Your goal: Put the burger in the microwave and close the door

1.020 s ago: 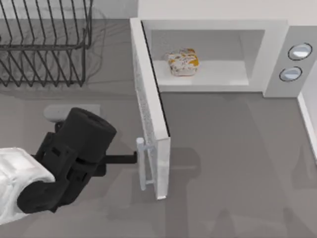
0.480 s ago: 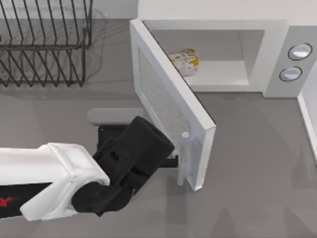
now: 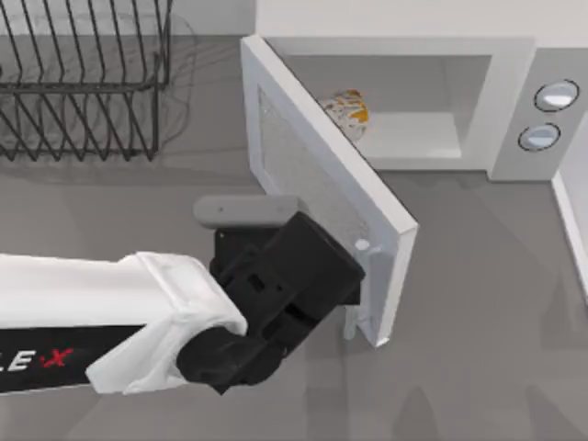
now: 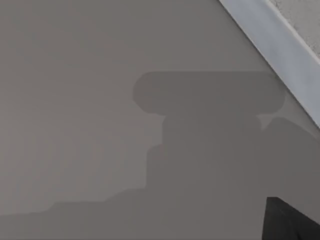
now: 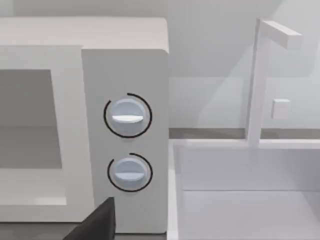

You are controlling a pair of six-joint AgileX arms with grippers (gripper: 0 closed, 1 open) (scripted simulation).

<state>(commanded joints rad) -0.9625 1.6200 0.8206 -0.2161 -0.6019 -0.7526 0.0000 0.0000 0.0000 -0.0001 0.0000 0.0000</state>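
Door (image 3: 322, 184) swung further shut than a second ago | burger (image 3: 344, 110) seated in microwave (image 3: 510, 101) | left gripper (image 3: 354, 299) pressed behind handle, frame centre, finger state cannot be told | closing remains

Left arm (image 3: 101, 322): white shell; black stripe with red and white lettering; blocky matte-black wrist housing.

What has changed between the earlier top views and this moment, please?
The left arm has swept rightward across the table, and the left gripper has pushed the door from standing straight out to partway closed, now hiding part of the burger. The burger, the microwave and the dish rack stayed where they were.
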